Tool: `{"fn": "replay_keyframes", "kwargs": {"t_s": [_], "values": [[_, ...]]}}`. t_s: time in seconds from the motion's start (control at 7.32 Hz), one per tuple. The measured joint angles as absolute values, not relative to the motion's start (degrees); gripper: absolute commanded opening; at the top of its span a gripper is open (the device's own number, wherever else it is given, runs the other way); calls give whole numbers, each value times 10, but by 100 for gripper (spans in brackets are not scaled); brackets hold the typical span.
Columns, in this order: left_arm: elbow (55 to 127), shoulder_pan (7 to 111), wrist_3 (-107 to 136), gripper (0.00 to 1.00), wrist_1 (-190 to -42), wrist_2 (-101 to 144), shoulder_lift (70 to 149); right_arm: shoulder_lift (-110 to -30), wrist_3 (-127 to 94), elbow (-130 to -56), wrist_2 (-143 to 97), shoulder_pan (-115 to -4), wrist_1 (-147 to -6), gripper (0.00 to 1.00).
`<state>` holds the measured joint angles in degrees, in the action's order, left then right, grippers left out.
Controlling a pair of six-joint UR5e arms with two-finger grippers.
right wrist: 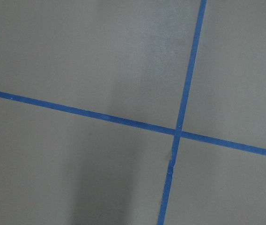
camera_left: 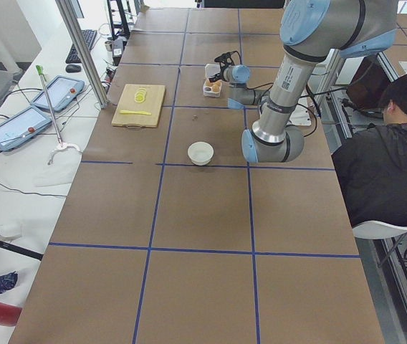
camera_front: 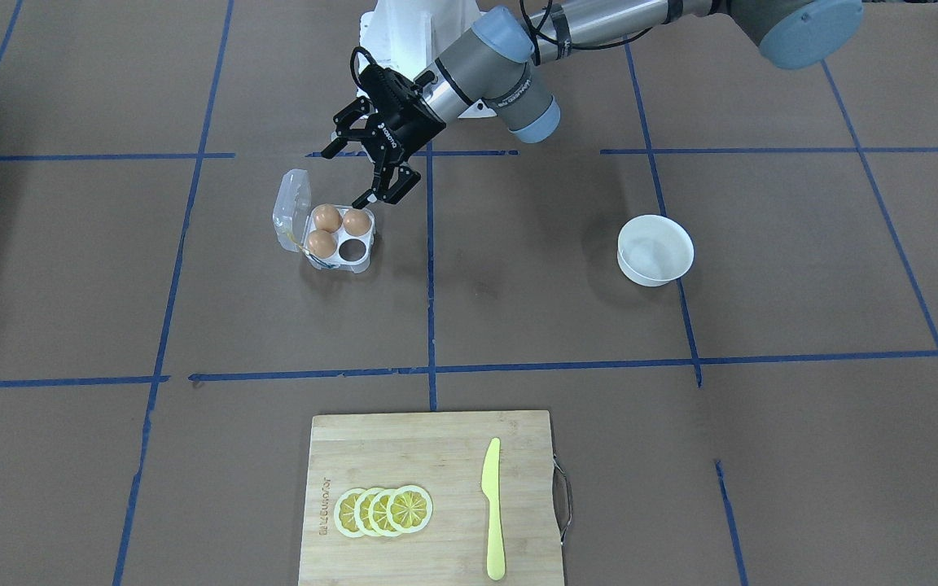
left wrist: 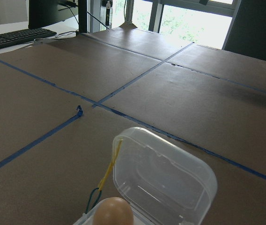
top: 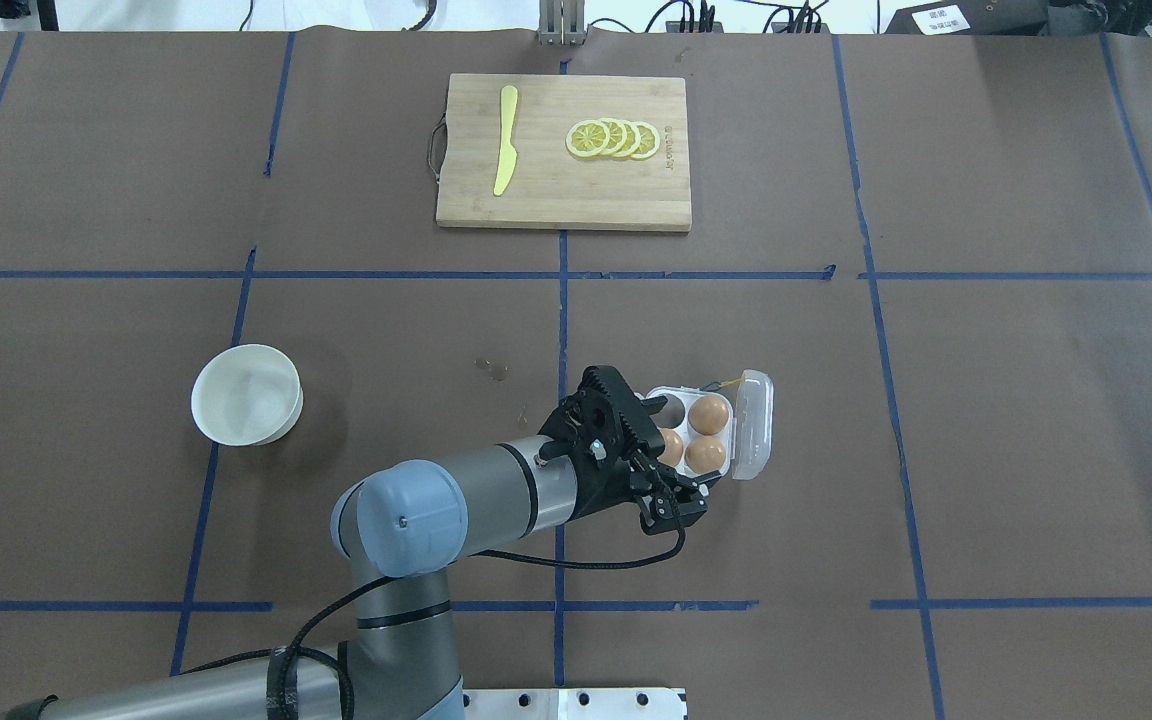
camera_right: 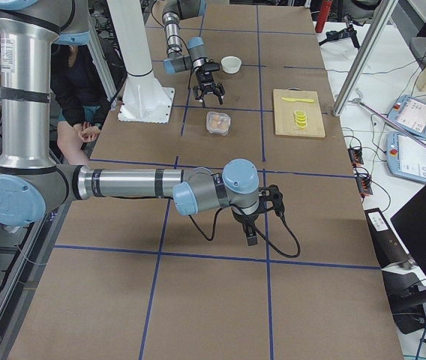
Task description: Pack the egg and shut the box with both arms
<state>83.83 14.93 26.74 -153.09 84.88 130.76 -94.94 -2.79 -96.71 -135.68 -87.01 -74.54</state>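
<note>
Already in box (camera_front: 365, 259): three eggs (camera_front: 326, 218)
Lid (camera_front: 290, 203): unclosed
Left gripper (camera_front: 355, 172): above box, spread, empty
Right gripper (camera_right: 251, 229): above table, empty, unclear whether spread or closed

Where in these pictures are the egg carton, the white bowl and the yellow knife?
egg carton (camera_front: 290, 203): exterior front-facing view, on its open clear lid.
white bowl (camera_front: 655, 247): exterior front-facing view, on its bare inside.
yellow knife (camera_front: 492, 506): exterior front-facing view, on the middle of its length.
</note>
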Motion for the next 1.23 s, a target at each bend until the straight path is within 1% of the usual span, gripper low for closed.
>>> {"fn": "replay_keyframes", "kwargs": {"t_s": [0.27,0.41,0.68,0.96,1.23], "values": [[938,173,292,98,-1367,871,1273,-953,-26,-968,-1357,-871,-745,100],[975,196,306,98,-1287,891,1256,-954,-23,-969,-1357,-872,-745,100],[1034,275,316,99,-1125,954,1232,-962,-17,-969,-1357,-882,-744,100],[1081,396,314,100,-986,1023,1222,-972,-8,-968,-1358,-901,-749,100],[1093,483,313,100,-943,1080,1174,-979,-7,-966,-1357,-906,-752,100]]}}
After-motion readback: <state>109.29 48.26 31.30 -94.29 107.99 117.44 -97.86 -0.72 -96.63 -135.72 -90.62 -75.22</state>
